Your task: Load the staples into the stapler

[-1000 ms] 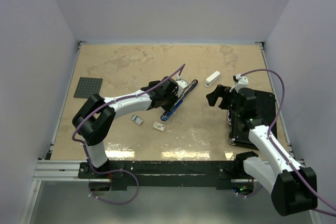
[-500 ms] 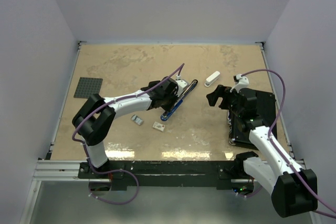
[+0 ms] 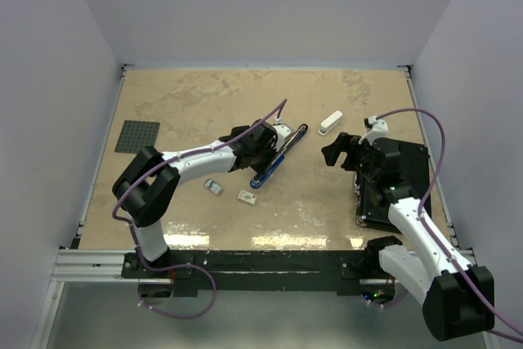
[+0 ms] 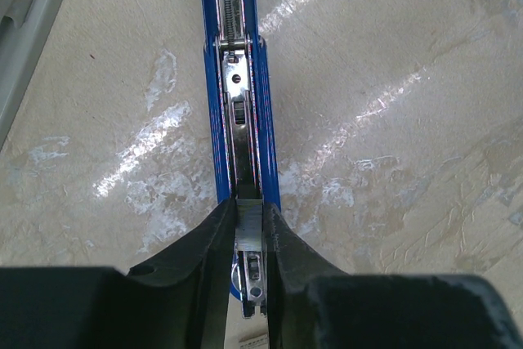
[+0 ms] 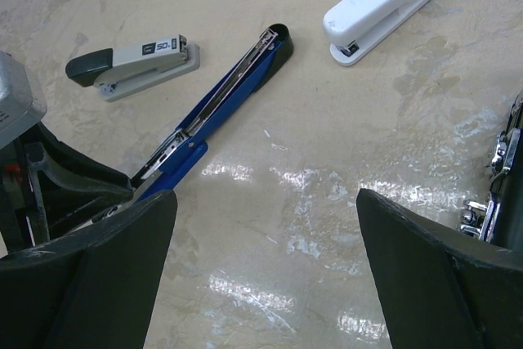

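Left jaws pinch a small strip of staples over the slim blue stapler's channel.

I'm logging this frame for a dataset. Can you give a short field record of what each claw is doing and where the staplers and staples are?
left claw: closed on a strip of staples over the channel of the blue stapler, at one end
right claw: open, holding nothing
blue stapler: opened out flat on the table
grey stapler: closed, beside the blue stapler
white stapler: closed, lying apart
staples box: on the table, nearer the arm bases than the blue stapler, untouched
grey tray piece: just left of the staples box
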You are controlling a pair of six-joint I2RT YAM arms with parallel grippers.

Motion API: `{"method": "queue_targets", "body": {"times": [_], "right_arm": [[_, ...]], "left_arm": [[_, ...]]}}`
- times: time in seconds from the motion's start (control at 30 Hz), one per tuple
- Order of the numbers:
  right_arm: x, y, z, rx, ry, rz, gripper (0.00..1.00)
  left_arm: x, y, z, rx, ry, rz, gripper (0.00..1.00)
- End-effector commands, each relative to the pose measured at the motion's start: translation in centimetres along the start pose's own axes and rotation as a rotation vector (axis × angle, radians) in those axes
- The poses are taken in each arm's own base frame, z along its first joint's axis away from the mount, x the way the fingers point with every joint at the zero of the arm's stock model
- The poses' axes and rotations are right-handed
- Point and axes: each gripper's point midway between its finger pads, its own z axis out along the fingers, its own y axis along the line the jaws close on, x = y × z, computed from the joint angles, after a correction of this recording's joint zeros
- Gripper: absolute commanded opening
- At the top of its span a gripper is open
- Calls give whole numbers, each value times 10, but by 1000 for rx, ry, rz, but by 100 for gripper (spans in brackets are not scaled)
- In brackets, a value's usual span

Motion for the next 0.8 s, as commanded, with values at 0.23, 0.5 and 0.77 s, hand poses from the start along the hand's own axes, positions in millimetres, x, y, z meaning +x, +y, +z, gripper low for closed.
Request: {"method": "queue_targets", "body": {"times": [0.23,0.5,0.77], "right_arm": [[-11,7,-5,-26,-37,-24,97],[-10,7,-5,-26,-36,-23,97],[-11,7,-4,-24,-33,-16,97]], "left_arm": [[-2,-4,-6,10,-16,-17,30],[-11,1,-15,-20,-50,-26,34],[-15,2,-24,-47,-49,-71,34]]}}
